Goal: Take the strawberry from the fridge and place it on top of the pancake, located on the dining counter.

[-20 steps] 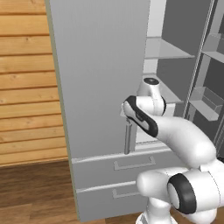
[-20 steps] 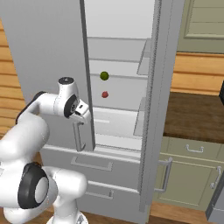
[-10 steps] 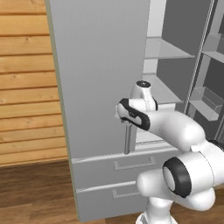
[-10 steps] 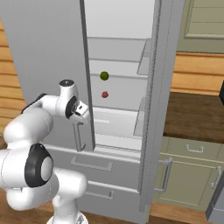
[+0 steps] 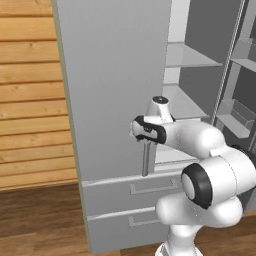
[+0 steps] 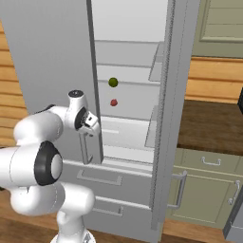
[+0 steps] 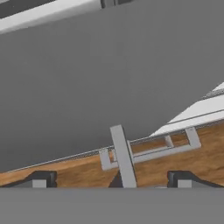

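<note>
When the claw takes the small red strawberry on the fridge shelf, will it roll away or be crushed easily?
The strawberry looks small and roundish, so a push would probably make it roll along the pale shelf. It appears tiny, so it is likely light and needs a gentle, narrow grip. The green ball sits farther back on the same shelf, so it should not interfere.

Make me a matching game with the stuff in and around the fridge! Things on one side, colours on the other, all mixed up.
Things:
1. strawberry
2. ball behind it on the same shelf
3. fridge door
4. cabinet beside the fridge

Colours:
A. olive green, round
B. plain light grey
C. red
D. pale green with grey handles

Pairs: 1-C, 2-A, 3-B, 4-D
</note>
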